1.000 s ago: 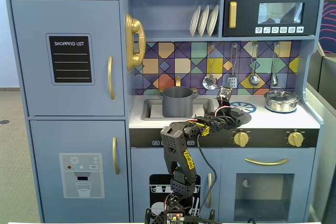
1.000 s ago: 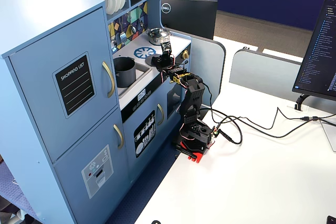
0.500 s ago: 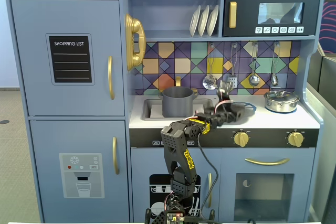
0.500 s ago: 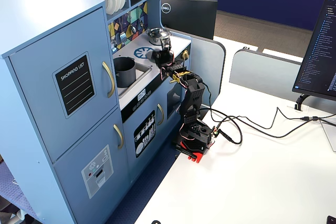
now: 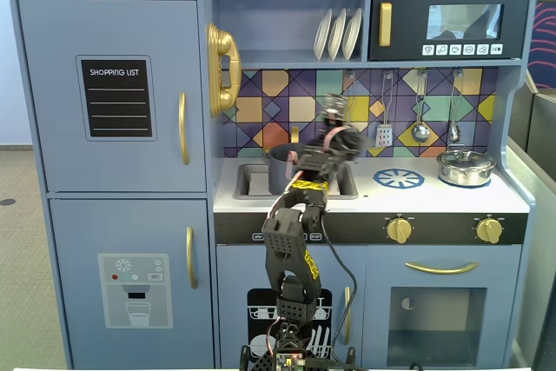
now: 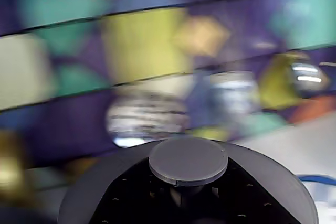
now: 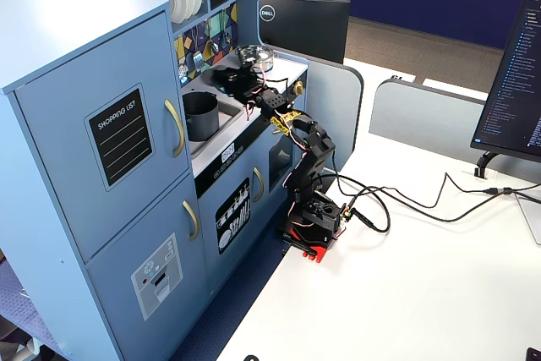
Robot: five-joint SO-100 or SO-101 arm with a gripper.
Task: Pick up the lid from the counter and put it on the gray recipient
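The lid [image 6: 188,160] is seen close up in the wrist view: a round, flat, matte dark gray disc with a small flat-topped central knob of the same gray. Its rim fills the lower part of that view, against a blurred colored tile backsplash [image 6: 147,40]. It is carried at the gripper [image 5: 334,141], raised above the counter [image 5: 417,197] of the toy kitchen, just right of the gray pot in a fixed view. The lid itself cannot be clearly made out in either fixed view.

The knob sits directly in front of the wrist camera and dark gripper parts are seen under it, so the claw appears to be pinching the lid, though the fingertips themselves are hidden.

The gray recipient [image 5: 281,168] is a matte dark gray straight-sided pot, standing upright and uncovered in the sink; it is also seen in the other fixed view [image 7: 200,116]. The gripper is just beside it, to its right in a fixed view, not above it.

A shiny silver pot [image 5: 466,167] with its own lid stands on the right side of the counter, well apart. The arm [image 7: 306,177] is mounted on the white table [image 7: 439,293] in front of the kitchen.
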